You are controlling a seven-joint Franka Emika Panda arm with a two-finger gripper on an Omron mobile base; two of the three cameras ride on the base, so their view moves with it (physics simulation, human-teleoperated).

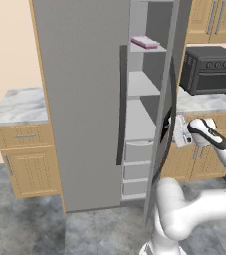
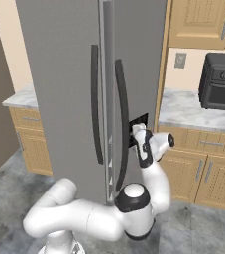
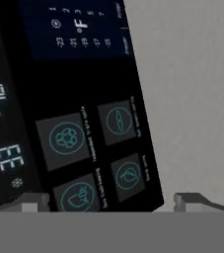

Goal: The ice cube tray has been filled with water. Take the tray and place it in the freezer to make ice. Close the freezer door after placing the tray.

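One ice cube tray [image 1: 145,42], pale pink, lying flat on an upper shelf inside the freezer [image 1: 84,99], toward the shelf's front edge.

One freezer, tall grey side-by-side unit with two long dark vertical handles at its middle. In the left base view its compartment stands exposed: several grey shelves above, drawers stacked below.

One freezer door [image 2: 136,74], narrow grey panel, swung partly out from the cabinet; seen nearly edge-on in the left base view and face-on in the right base view. It carries a long dark handle [image 2: 124,124] and a small black recess [image 2: 140,121] just beside the handle's lower half.

One gripper [image 2: 135,133], fingers spread wide and holding nothing, set right up against the black recess on the door's outer face. The hand view shows its two finger tips [image 3: 195,201] apart at the bottom, with the dark control panel [image 3: 79,108] of the recess close ahead, bearing round icons and pale digits; plain grey door surface to one side of the panel.

One dark countertop oven [image 1: 210,69], on the marble counter [image 1: 199,102] beside the freezer, below wooden wall cabinets [image 1: 214,20].

One second marble counter [image 1: 17,105] over wooden base cabinets at the freezer's other side.
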